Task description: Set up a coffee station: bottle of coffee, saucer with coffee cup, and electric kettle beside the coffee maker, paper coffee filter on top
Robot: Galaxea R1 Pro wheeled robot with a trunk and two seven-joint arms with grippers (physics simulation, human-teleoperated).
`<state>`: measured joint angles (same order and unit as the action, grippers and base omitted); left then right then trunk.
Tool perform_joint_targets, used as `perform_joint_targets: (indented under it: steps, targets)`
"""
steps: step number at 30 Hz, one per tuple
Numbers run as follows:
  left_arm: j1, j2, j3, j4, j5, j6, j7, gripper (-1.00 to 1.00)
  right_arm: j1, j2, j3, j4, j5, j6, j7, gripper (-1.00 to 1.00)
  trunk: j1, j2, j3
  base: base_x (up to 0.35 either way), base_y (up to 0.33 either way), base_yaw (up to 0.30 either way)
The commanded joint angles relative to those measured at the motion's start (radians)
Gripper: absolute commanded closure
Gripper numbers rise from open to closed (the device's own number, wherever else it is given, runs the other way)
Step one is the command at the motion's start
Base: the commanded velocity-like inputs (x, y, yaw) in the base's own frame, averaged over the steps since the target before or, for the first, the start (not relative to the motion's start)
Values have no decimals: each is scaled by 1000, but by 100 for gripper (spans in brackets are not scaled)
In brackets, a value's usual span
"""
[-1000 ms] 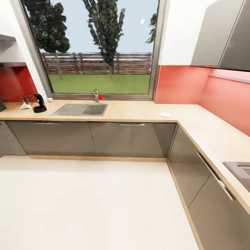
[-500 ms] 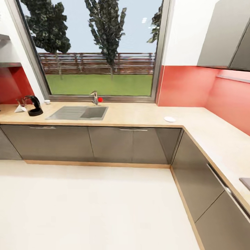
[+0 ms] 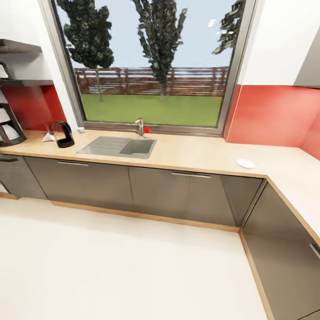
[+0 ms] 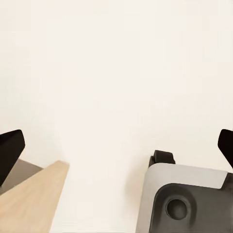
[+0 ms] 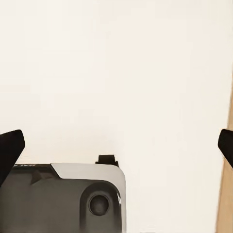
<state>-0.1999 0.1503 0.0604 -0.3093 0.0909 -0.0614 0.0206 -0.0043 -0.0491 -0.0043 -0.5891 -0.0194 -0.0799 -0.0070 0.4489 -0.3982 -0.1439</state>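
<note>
Head view: one countertop (image 3: 200, 155) under the window. One kettle (image 3: 63, 134) at its left part; one filter (image 3: 48, 137) just beside it; one small white cup (image 3: 81, 130) near, by the window. One coffee maker (image 3: 8, 129) at the far left edge. One saucer (image 3: 246, 163) well apart, to the right. Most items lie left, so the left arm is judged nearer.

Left wrist view: left gripper (image 4: 116, 148), fingers spread wide, holding nothing, over floor.

Right wrist view: right gripper (image 5: 116, 148), likewise wide and empty.
</note>
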Motion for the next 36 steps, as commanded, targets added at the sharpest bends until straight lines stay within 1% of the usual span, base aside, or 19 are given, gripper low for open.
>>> perform_joint_targets:
  steps: [1, 36]
  targets:
    - [-1, 0, -2, 1, 9, -3, 1, -100, 0, 0, 0, 0, -2, -3, -1, -100, 1, -2, -2, 338, 0, 277]
    - [-1, 0, -1, 1, 10, -3, 1, -100, 0, 3, 6, 0, -1, -3, -1, -100, 1, -2, -2, 338, 3, 278]
